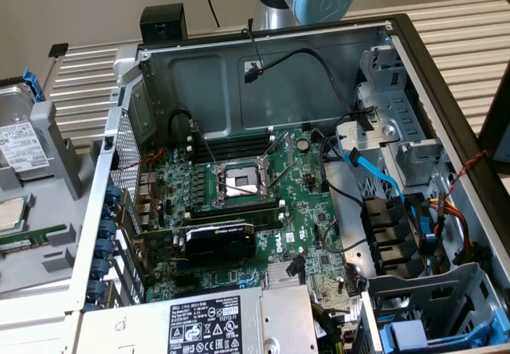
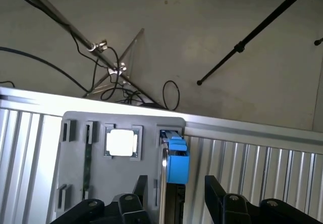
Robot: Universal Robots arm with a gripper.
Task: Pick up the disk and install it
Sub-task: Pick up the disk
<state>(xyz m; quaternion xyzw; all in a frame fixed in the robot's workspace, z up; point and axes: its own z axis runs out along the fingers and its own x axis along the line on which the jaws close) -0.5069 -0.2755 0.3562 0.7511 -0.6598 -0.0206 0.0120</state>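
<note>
Beside the open computer case (image 1: 239, 75), at the exterior view's left, the disk (image 1: 14, 143) stands on edge in a grey holder (image 1: 57, 151) on the ribbed surface (image 1: 88, 91). From the wrist, the end effector (image 2: 176, 199) is spread wide, its black fingers (image 2: 216, 191) flanking the disk's blue-clipped edge with gaps either side, gripping nothing. A square silver chip (image 2: 121, 142) lies in the holder nearby.

One claw (image 2: 175, 177) with two black fingers (image 2: 143, 188) is here, and one disk (image 2: 176, 158) stands between them. Just ahead of the claw, one grey tray (image 2: 73, 163) carries one square chip (image 2: 121, 142) and one green memory stick (image 2: 88, 158). One computer case (image 1: 239, 75) contains one power supply box (image 1: 223, 318), one graphics card (image 1: 219, 238) and one light-blue cable (image 1: 382, 175).
</note>
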